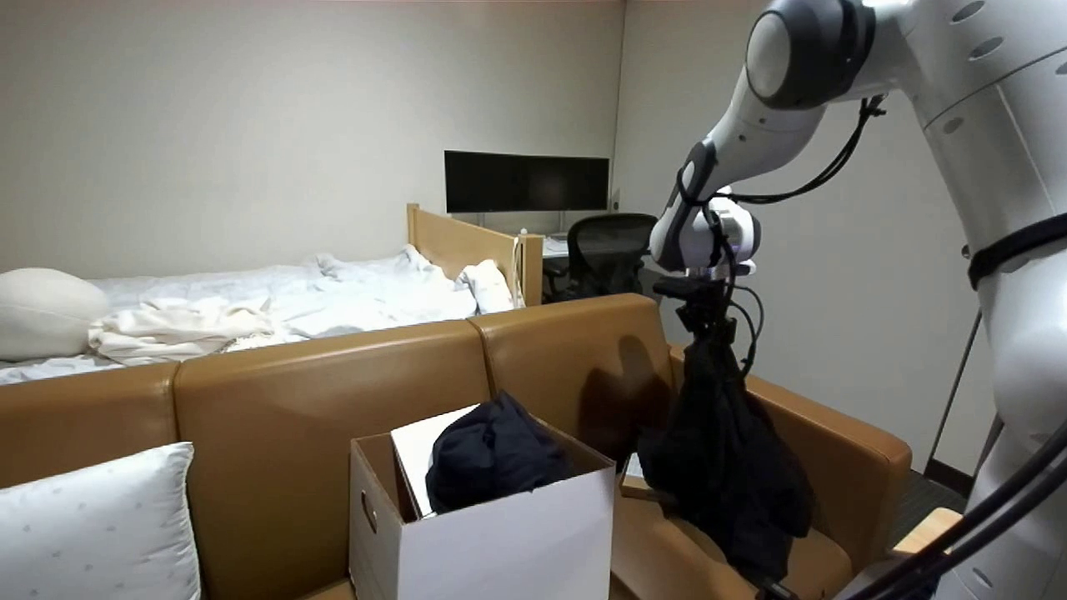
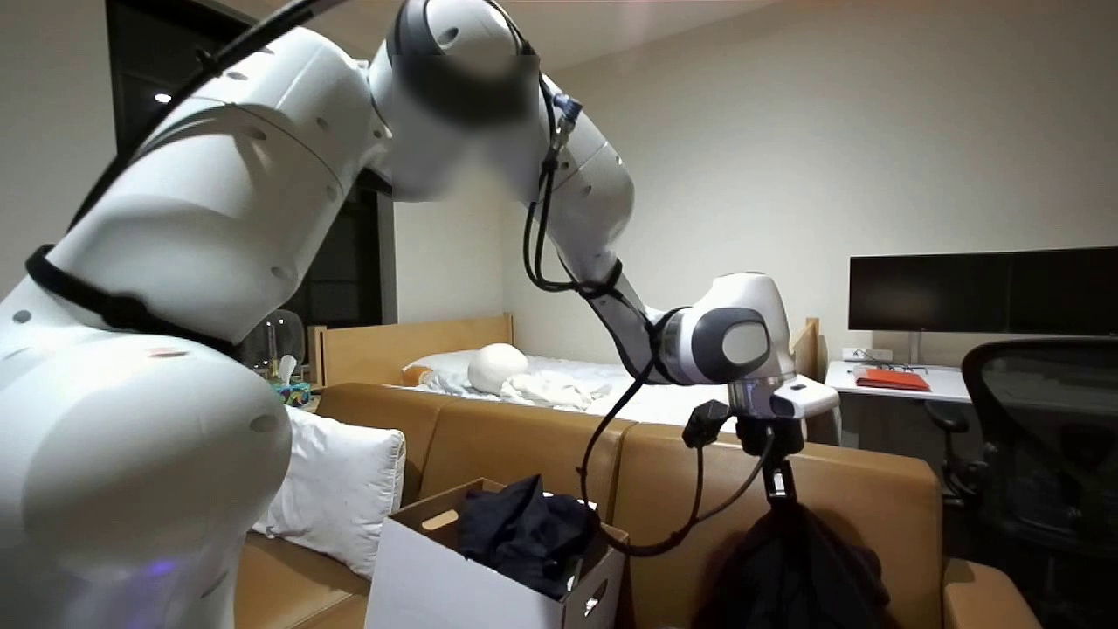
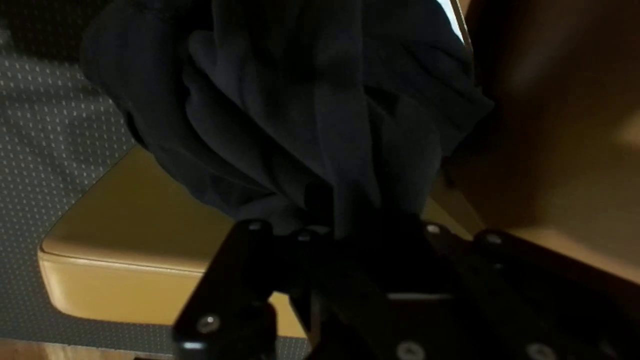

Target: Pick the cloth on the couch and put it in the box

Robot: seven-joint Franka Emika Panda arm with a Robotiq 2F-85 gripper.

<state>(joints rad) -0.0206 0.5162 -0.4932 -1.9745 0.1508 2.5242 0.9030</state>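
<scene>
My hand is pinched on the top of the black cloth, which hangs from it in long folds over the couch surface, near the armrest; whether its lower edge touches there I cannot tell. The box stands near the cloth but apart from it, in front of the backrest, with another dark cloth heaped inside. A white pillow leans against the backrest, off to the box's other side.
</scene>
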